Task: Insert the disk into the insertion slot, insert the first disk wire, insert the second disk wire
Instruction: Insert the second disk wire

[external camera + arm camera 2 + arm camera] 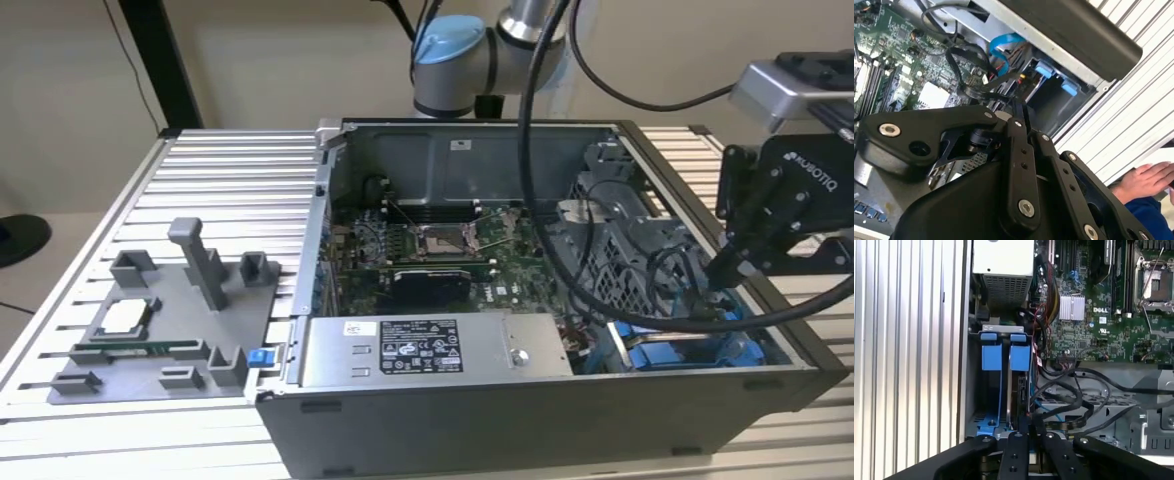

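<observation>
End effector (1030, 426): fingers (1016, 455) drawn tight together, tips among black wires (1080, 400) at the mouth of the slot (996, 329); cannot confirm a grip on any wire. Disk (1020, 357) sits edge-on inside the slot, blue carrier end outward, just beside a second blue tab (991, 357). Slot occupies a case (534, 420) corner next to the power supply (1003, 260), near the surface (904, 365) edge.

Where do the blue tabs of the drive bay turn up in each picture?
Exterior view: blue tabs in the case's corner, toward the exterior view's right.
Second wrist view: against the case's side wall.
First wrist view: side by side, between case wall and motherboard.
Shared landmark: the green motherboard.
</observation>
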`<state>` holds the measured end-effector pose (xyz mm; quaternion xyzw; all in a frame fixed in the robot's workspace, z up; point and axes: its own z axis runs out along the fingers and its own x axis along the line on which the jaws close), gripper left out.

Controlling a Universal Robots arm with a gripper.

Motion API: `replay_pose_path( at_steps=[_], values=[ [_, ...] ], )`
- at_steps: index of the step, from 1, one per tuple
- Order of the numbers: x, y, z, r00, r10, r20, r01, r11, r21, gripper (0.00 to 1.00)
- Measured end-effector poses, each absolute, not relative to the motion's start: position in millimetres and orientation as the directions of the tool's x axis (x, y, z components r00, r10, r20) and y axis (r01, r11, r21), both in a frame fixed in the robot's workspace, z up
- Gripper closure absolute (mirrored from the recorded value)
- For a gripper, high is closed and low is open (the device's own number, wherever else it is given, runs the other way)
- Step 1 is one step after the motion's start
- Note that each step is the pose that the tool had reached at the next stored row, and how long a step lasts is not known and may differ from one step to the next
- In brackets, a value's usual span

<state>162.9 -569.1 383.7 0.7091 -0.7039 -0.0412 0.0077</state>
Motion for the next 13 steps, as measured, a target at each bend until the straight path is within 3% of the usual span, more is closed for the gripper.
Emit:
replay_pose_path(
  at_steps=[7,13],
  values=[
    [133,-569,384,0.006,-0.999,-0.048,-0.998,-0.009,0.061,1.00],
    [116,-571,381,0.009,-0.999,-0.048,-1.000,-0.009,0.004,1.00]
  ],
)
